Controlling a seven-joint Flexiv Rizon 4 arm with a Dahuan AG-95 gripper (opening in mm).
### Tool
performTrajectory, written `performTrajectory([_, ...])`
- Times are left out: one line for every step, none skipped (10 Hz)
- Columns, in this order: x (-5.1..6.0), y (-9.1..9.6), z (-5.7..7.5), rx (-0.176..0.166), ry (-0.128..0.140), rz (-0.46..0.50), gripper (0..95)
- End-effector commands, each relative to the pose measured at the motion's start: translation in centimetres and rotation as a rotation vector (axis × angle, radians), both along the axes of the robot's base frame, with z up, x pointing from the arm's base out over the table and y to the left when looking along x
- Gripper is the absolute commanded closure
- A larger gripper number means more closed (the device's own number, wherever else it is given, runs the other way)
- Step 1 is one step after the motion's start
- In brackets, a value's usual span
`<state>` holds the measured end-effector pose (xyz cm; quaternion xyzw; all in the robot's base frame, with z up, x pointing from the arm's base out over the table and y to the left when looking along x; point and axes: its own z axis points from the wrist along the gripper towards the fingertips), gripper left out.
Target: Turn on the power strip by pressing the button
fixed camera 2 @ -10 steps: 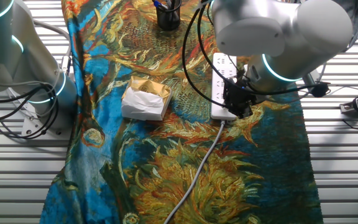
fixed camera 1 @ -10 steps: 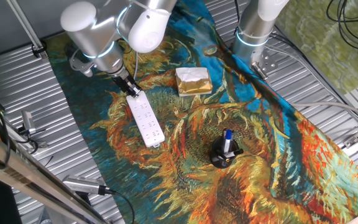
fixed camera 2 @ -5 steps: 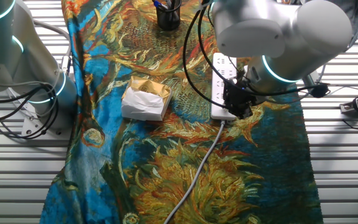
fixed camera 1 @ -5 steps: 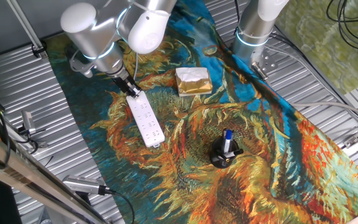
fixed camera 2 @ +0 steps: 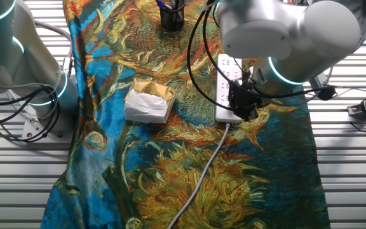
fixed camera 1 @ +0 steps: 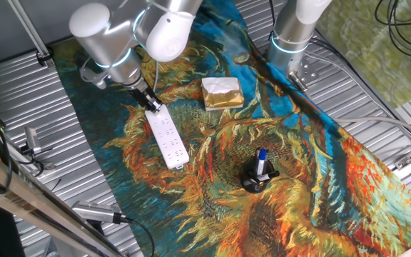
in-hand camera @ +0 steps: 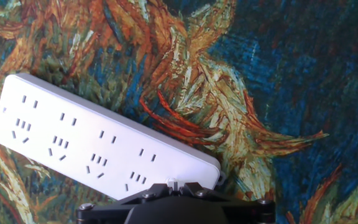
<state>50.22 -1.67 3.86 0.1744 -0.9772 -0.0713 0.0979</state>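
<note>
The white power strip [fixed camera 1: 167, 137] lies on the sunflower-patterned cloth [fixed camera 1: 312, 178], and its grey cord [fixed camera 2: 202, 172] runs off from the near end in the other fixed view. My gripper [fixed camera 1: 152, 103] points down onto the cord end of the strip [fixed camera 2: 224, 67]. In the hand view the strip [in-hand camera: 92, 137] lies slantwise, and the gripper [in-hand camera: 174, 185] sits at its lower right end, over a small white raised part. The two dark fingertips meet there with no gap, so the gripper is shut and holds nothing. The button itself is hidden under the fingers.
A gold foil packet [fixed camera 1: 222, 93] lies on the cloth beside the strip and also shows in the other fixed view [fixed camera 2: 149, 100]. A black pen holder [fixed camera 1: 257, 177] stands further along the cloth. A second arm's base [fixed camera 1: 291, 36] stands at the cloth's edge. Ribbed metal surrounds the cloth.
</note>
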Motion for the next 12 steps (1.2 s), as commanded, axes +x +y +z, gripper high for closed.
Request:
performTrajectory([0.0, 0.2, 0.0, 0.004, 0.001, -0.003, 95.0])
performTrajectory([0.0, 0.3, -0.1, 0.005, 0.001, -0.003, 95.0])
performTrajectory([0.0, 0.4, -0.1, 0.004, 0.001, -0.004, 95.0])
performTrajectory([0.0, 0.4, -0.2, 0.002, 0.001, -0.004, 95.0])
performTrajectory([0.0, 0.4, -0.2, 0.002, 0.001, -0.004, 95.0])
performTrajectory([0.1, 0.4, -0.3, 0.002, 0.001, -0.002, 95.0])
performTrajectory([0.1, 0.3, -0.5, 0.002, 0.001, -0.002, 95.0])
performTrajectory([0.2, 0.2, -0.9, 0.005, 0.001, 0.001, 95.0])
performTrajectory([0.2, 0.2, -0.9, 0.006, 0.001, 0.001, 95.0])
performTrajectory([0.3, 0.3, -1.0, 0.009, 0.01, -0.003, 95.0])
performTrajectory([0.3, 0.3, -1.0, 0.011, 0.013, -0.003, 95.0])
performTrajectory([0.3, 0.4, -1.1, 0.012, 0.015, 0.002, 95.0])
